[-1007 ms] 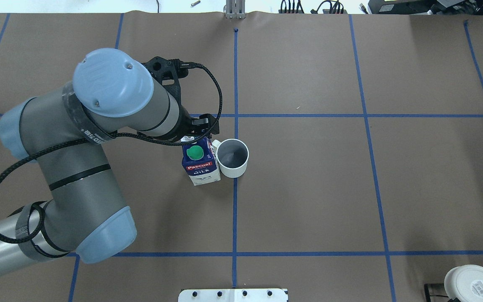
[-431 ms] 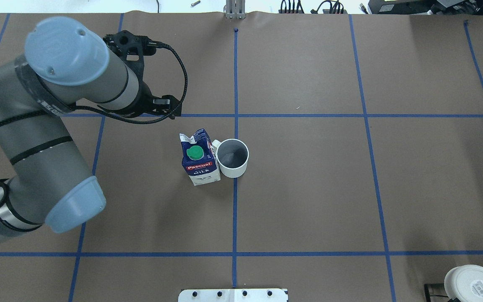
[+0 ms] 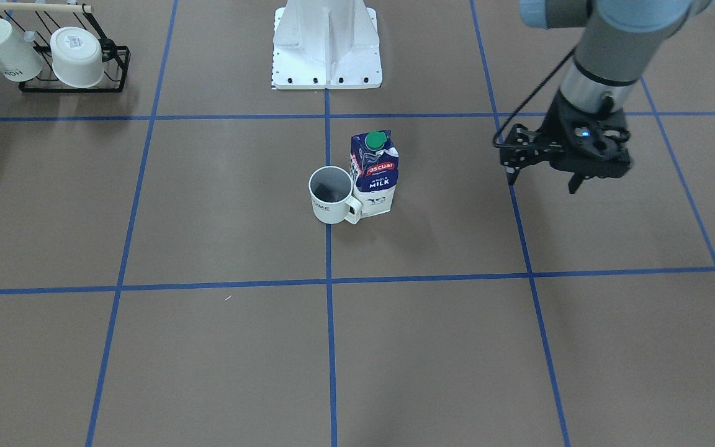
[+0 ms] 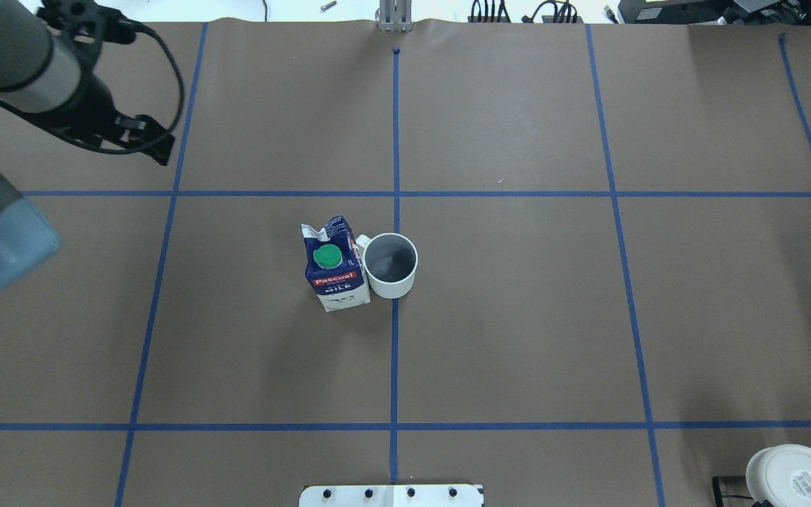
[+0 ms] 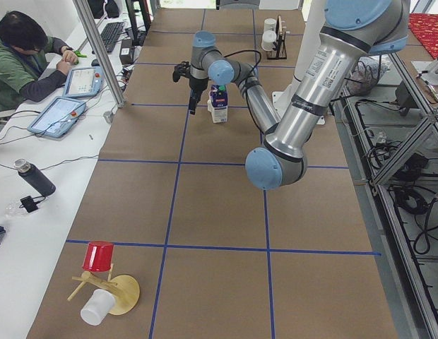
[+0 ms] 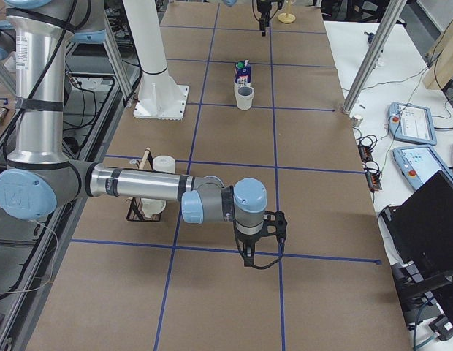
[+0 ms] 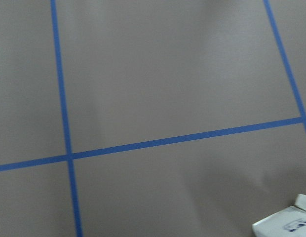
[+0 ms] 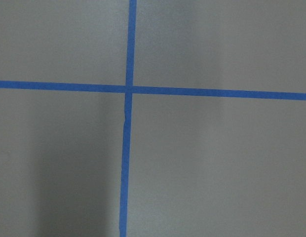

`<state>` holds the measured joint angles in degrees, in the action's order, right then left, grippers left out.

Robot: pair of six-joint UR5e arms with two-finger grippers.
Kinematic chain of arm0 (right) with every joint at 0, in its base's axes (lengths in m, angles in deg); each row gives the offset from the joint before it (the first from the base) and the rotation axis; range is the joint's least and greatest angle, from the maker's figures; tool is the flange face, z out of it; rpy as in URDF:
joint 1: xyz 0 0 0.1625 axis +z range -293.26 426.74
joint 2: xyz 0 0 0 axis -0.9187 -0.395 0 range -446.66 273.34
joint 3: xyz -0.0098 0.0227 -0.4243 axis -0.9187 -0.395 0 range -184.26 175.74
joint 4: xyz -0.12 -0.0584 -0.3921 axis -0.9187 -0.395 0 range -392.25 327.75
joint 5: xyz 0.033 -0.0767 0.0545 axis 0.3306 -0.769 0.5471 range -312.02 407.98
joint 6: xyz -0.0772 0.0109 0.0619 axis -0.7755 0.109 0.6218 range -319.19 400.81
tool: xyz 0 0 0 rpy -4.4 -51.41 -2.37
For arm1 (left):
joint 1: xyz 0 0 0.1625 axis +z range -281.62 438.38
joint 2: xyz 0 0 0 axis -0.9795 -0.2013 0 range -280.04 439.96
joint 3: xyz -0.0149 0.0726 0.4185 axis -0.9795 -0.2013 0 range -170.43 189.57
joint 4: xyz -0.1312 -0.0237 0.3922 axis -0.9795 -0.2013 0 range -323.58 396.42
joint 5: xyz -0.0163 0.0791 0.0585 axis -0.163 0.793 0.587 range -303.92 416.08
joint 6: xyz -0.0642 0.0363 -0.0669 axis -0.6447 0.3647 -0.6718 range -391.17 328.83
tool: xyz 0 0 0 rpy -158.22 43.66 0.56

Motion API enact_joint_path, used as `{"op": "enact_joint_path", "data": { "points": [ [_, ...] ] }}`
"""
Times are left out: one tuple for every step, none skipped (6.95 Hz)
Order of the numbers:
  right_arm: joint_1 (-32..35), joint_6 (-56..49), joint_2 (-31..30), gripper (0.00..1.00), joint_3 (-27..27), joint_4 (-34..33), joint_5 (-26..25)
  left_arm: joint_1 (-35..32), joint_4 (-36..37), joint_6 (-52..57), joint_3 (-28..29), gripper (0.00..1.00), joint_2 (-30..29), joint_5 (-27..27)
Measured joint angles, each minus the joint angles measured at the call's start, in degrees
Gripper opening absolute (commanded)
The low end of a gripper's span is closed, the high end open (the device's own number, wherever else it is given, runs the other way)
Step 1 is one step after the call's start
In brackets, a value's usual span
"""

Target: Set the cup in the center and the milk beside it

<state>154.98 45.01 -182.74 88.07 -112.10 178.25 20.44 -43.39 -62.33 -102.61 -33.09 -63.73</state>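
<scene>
I read "Pascual" and "WHOLE MILK" on the milk [image 3: 375,177], which stands upright against the handle of the cup [image 3: 331,197]. The cup's own lettering is too small to read. It sits on the table's [image 3: 208,205] centre tape line. The left gripper [image 3: 544,179] hangs well apart, fingers spread and empty. The right gripper [image 6: 253,257] is spread open

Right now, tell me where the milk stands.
In the overhead view the milk stands upright near the centre of the table, just left of the middle blue tape line, with the cup close beside it on the robot's right.
</scene>
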Motion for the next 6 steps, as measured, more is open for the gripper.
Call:
{"op": "enact_joint_path", "data": {
  "points": [
    [0.00,-0.02,-0.04,1.00,-0.02,-0.06,-0.58,-5.71,0.19,9.18,1.34,0.98,3.88,-2.97],
    [0.00,0.05,-0.06,1.00,-0.07,-0.22,-0.60,-10.52,0.28,17.19,2.43,0.98,7.75,-4.94],
    [0.00,0.13,-0.09,1.00,-0.10,-0.34,-0.23,-14.92,0.32,22.40,4.01,0.98,11.32,-6.56],
    [0.00,0.06,-0.16,1.00,-0.12,-0.26,-0.08,-18.77,-0.38,24.73,6.40,0.98,14.32,-8.12],
    [0.00,-0.02,-0.20,1.00,-0.13,-0.30,-0.19,-21.71,-1.91,25.56,8.35,0.98,16.80,-8.87],
    [0.00,-0.05,-0.23,1.00,-0.13,-0.50,-0.44,-23.40,-3.64,26.87,9.37,0.98,19.57,-9.11]
  ]
}}
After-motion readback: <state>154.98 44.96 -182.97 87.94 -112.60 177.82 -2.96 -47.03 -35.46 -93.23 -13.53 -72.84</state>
